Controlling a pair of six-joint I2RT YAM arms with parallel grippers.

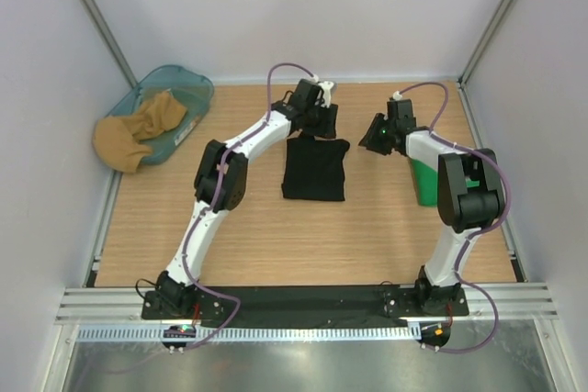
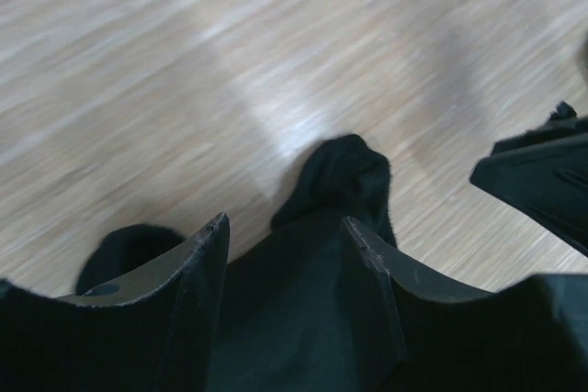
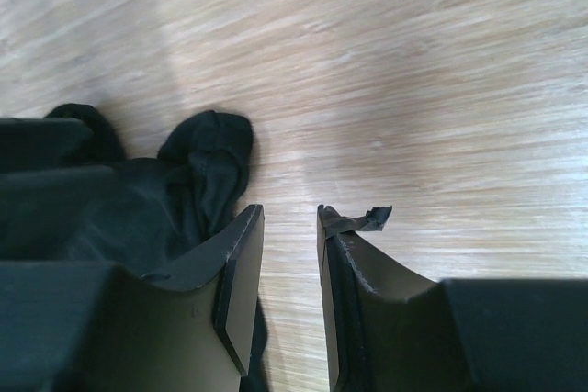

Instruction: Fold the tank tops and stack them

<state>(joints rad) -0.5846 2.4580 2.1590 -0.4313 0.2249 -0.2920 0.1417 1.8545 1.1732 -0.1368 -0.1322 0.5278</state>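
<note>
The soft, light black fabric tank top [image 1: 314, 169] is lying folded at the middle of the wooden table [image 1: 239, 227], the bright green fabric one [image 1: 424, 186] at the table's right edge. The left gripper [image 2: 287, 227] is straddling the black top's far edge, fingers spread; the right gripper [image 3: 287, 213] is standing narrowly parted, empty. Being limp, it is probably best pinched at corners.

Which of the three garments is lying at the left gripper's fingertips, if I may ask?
The black tank top, folded mid-table. The green tank top lies under the right arm; the tan garment drapes over the blue basket.
</note>
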